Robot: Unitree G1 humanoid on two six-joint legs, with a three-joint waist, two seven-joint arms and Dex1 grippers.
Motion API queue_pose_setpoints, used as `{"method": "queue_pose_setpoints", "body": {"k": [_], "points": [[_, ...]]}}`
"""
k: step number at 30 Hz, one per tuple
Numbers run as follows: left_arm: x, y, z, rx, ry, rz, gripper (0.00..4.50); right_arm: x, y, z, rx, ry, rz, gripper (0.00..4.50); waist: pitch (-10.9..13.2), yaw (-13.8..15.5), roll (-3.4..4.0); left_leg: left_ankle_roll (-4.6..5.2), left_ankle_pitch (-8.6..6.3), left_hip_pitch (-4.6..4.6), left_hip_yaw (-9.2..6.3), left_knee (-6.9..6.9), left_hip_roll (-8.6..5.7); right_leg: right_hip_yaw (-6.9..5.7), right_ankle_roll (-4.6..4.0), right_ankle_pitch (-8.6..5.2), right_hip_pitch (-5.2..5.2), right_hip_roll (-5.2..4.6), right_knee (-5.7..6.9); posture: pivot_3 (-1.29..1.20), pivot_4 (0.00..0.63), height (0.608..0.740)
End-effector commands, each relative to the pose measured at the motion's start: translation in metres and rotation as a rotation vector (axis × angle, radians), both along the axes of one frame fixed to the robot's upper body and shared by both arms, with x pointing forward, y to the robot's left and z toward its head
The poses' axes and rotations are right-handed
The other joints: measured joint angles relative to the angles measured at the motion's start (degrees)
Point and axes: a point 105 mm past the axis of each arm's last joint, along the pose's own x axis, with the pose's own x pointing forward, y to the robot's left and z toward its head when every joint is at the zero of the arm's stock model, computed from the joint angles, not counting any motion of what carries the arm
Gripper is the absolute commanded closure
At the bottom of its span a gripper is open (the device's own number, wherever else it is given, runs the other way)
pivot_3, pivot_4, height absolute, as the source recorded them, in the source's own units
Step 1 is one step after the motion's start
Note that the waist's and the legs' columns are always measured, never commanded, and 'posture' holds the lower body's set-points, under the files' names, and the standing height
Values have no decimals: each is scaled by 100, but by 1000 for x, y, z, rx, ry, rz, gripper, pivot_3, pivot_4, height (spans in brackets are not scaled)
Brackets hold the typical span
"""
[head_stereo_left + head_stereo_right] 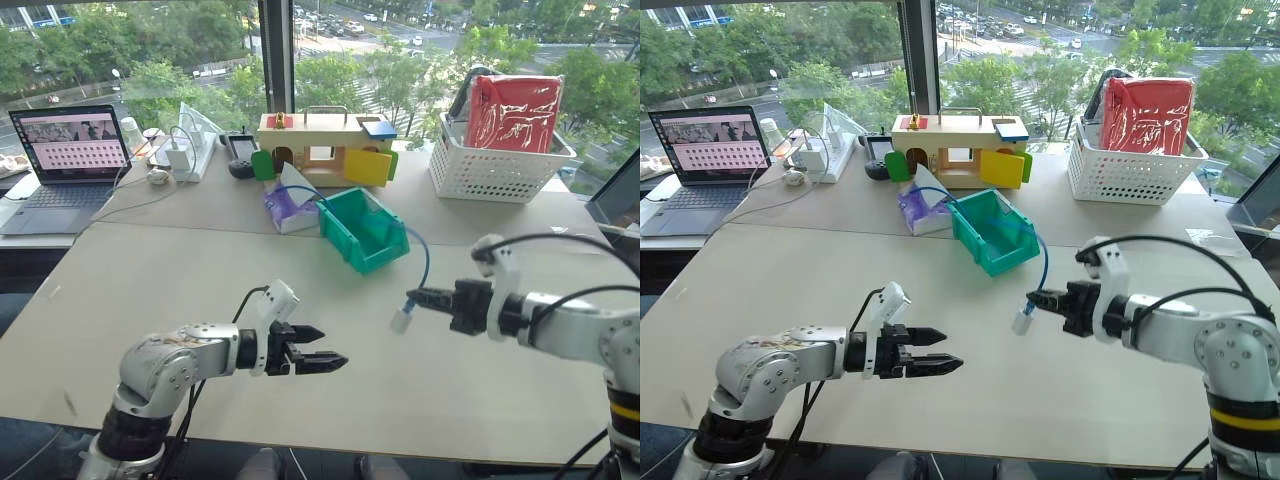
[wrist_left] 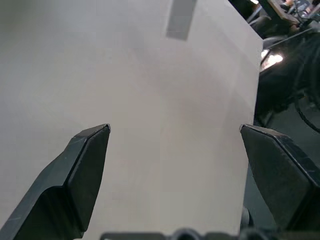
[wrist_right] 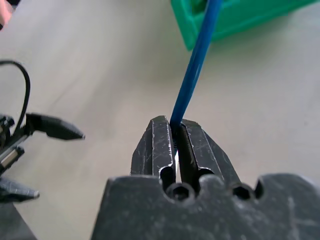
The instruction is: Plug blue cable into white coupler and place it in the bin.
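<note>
My right gripper [image 1: 412, 298] is shut on the blue cable [image 1: 427, 262] near its end, held above the table. A small white block, the white coupler [image 1: 401, 320], hangs at the cable's end just below the fingertips. From the grip the cable arcs up and back to the teal bin [image 1: 385, 255], which stands tilted at the table's middle. In the right wrist view the cable [image 3: 197, 60] rises from the shut gripper [image 3: 175, 127] toward the bin [image 3: 235, 20]. My left gripper [image 1: 320, 360] hovers lower, to the coupler's left, open and holding nothing; its fingers [image 2: 90, 150] frame bare tabletop.
A white lattice basket [image 1: 495, 165] with a red bag stands back right. A wooden toy house [image 1: 325, 145] and a purple pack [image 1: 285, 210] sit behind the bin. A laptop [image 1: 65, 150] and white chargers [image 1: 180, 155] are at the back left.
</note>
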Motion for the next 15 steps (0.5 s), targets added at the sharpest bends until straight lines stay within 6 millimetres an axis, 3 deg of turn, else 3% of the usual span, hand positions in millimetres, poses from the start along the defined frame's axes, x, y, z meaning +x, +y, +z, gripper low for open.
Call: {"method": "queue_pose_setpoints", "body": {"k": [1,3,6,10,13,15], "points": [[1,7,26,-50,-186,-45,15,34,0,52,75,-200,-54,4500,20,-32,3,0,0,-1,9,11,4,5,0,3,-3,4,0,0,150,740],[14,14,30,-56,-245,29,15,57,6,68,84,-268,-81,4500,21,-17,2,0,3,-3,15,16,3,3,2,9,1,5,-1,0,150,740],[27,19,35,-58,-326,111,15,83,12,76,58,-318,-100,4500,22,6,1,0,3,-6,22,23,5,1,6,12,0,4,-1,0,150,740],[51,32,44,-19,-478,295,15,118,23,60,-102,-363,-101,4500,25,26,-3,-1,2,-19,28,30,1,-2,18,20,-6,-3,-3,0,150,740],[57,34,47,-13,-516,346,15,130,22,54,-155,-385,-98,4500,25,39,-4,-1,2,-22,30,30,0,-3,22,25,-6,-5,-2,0,150,740],[63,39,50,3,-566,420,0,140,22,52,-160,-404,-119,3661,27,40,-1,-1,2,-27,27,30,0,-5,23,25,-8,-7,1,0,150,740]]}}
